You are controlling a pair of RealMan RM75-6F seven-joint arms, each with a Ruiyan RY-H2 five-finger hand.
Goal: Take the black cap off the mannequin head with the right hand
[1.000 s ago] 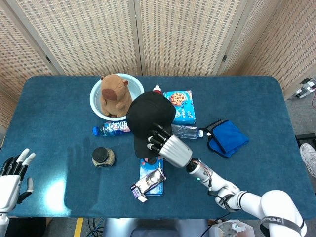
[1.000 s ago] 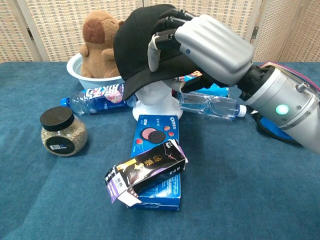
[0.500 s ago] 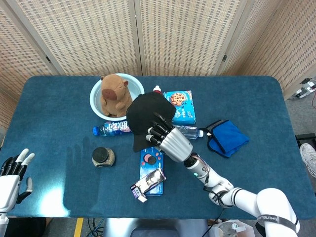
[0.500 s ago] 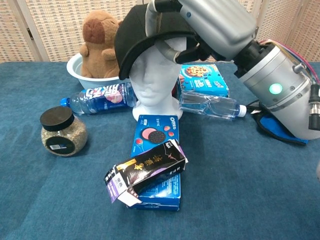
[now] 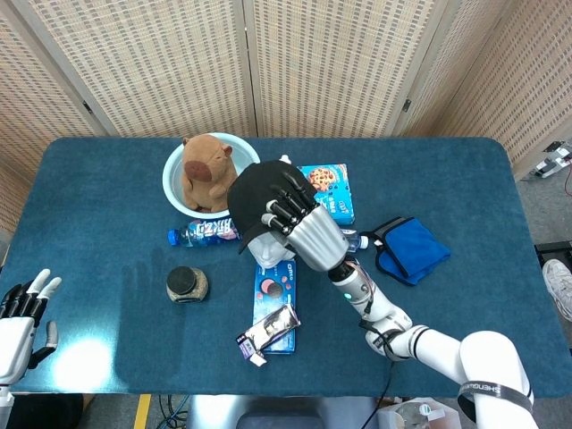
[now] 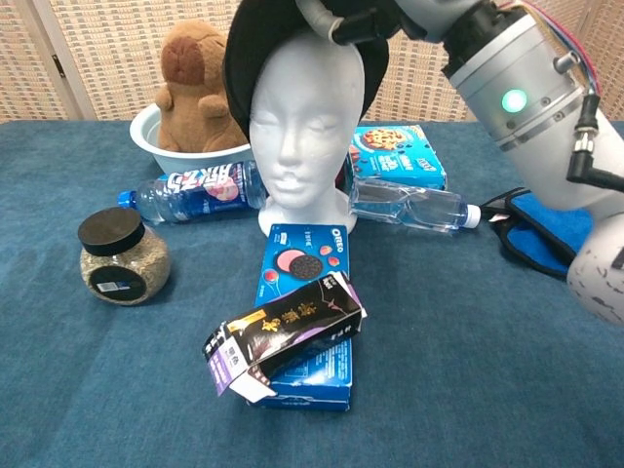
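The white mannequin head stands upright mid-table with its face fully bare. My right hand grips the black cap from above. In the chest view the black cap hangs tilted over the crown and back of the head, with my right hand cut off by the top edge. Whether the cap still touches the head cannot be told. My left hand is at the table's near left edge with fingers apart, holding nothing.
A capybara plush sits in a white bowl behind the head. A water bottle, a black-lidded jar, an Oreo box under a dark carton, a cookie box, a clear bottle and a blue cloth surround it.
My right hand has raised the cap up and back, and the brim no longer covers the mannequin's forehead and face. The left hand has stayed where it was.
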